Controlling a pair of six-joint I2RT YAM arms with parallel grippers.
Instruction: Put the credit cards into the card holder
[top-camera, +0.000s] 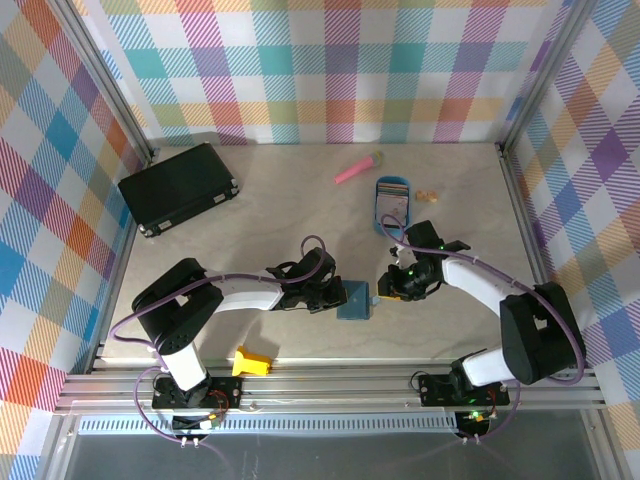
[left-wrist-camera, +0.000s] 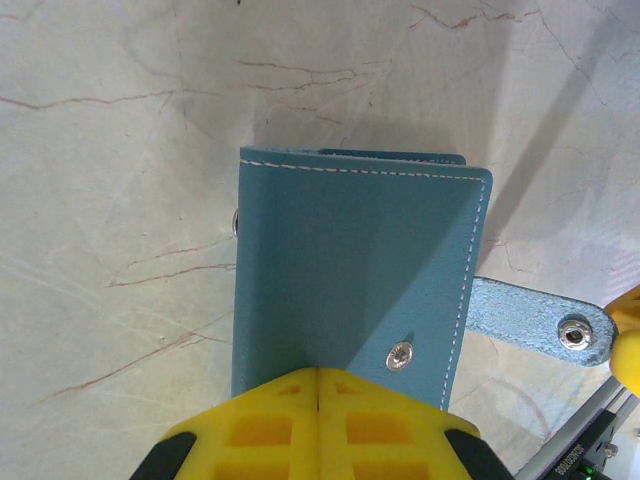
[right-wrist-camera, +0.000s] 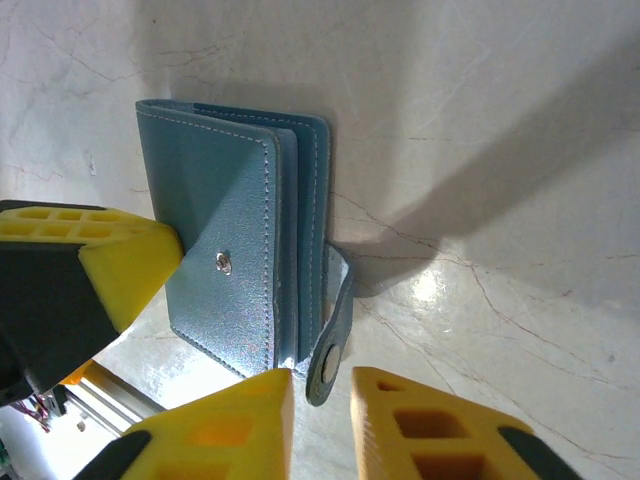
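Observation:
The teal card holder (top-camera: 354, 299) lies folded on the table between my two grippers. My left gripper (left-wrist-camera: 318, 375) is shut, its yellow tips together and resting against the holder's cover (left-wrist-camera: 350, 270) near the snap stud. The holder's snap tab (right-wrist-camera: 335, 340) sticks out to the side, and my right gripper (right-wrist-camera: 322, 385) stands open with a narrow gap around that tab, without touching it. The credit cards (top-camera: 392, 198) lie in a bright blue oval tray behind the right arm. The holder's inner slots are hidden.
A large black case (top-camera: 180, 188) sits at the back left. A pink object (top-camera: 358, 168) and a small tan bit (top-camera: 428, 194) lie near the blue tray (top-camera: 381, 212). A yellow piece (top-camera: 252, 362) rests by the front rail. Checked walls close in three sides.

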